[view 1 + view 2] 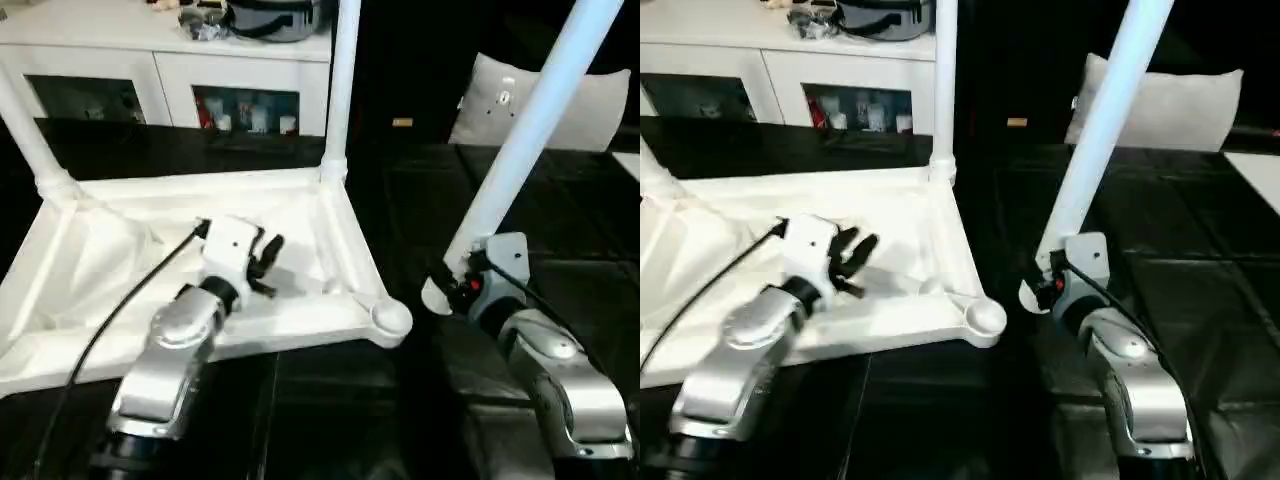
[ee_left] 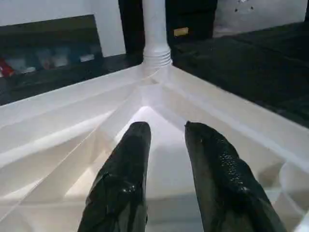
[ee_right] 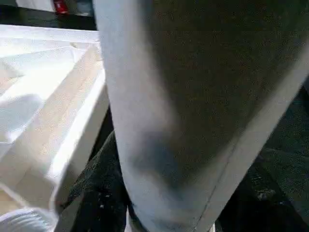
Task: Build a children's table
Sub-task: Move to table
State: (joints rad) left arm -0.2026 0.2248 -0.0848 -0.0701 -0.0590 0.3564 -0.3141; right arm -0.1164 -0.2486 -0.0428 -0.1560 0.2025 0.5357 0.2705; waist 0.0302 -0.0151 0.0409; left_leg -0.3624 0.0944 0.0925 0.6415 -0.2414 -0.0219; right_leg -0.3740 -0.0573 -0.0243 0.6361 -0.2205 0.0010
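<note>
Left gripper [image 1: 268,262] hangs over the upturned tabletop [image 1: 120,330], its two black fingers [image 2: 126,179] parted with nothing between them, pointing toward the far corner where one fitted leg [image 1: 340,90] stands upright in its socket; a second fitted leg [image 1: 25,125] rises at a slant from the corner off to that gripper's left; just to its right, at the near corner, an empty round socket [image 1: 389,317] faces up; right gripper [image 1: 455,285] sits beyond that socket, beside the tabletop's edge and over the dark floor [image 1: 560,220], clamped on the thick lower end of a loose white leg [image 1: 530,125] that leans up and away to the right. From the left wrist, the ribs of the underside run together toward the corner ahead of the fingers, and the ridged collar where the upright leg meets its socket can be made out, which the head views render as a plain white joint; from the right wrist, the held leg crosses close in front of the lens, a black finger [image 3: 94,193] lies against its side, and the tabletop's rim and the ridged edge of the empty socket lie next to it. Head views take in the white cabinet [image 1: 160,60] behind the table, its glass doors with small objects inside, clutter on top, and a pale cushion [image 1: 590,105] beyond the held leg. No lettering or brand can be read anywhere.
</note>
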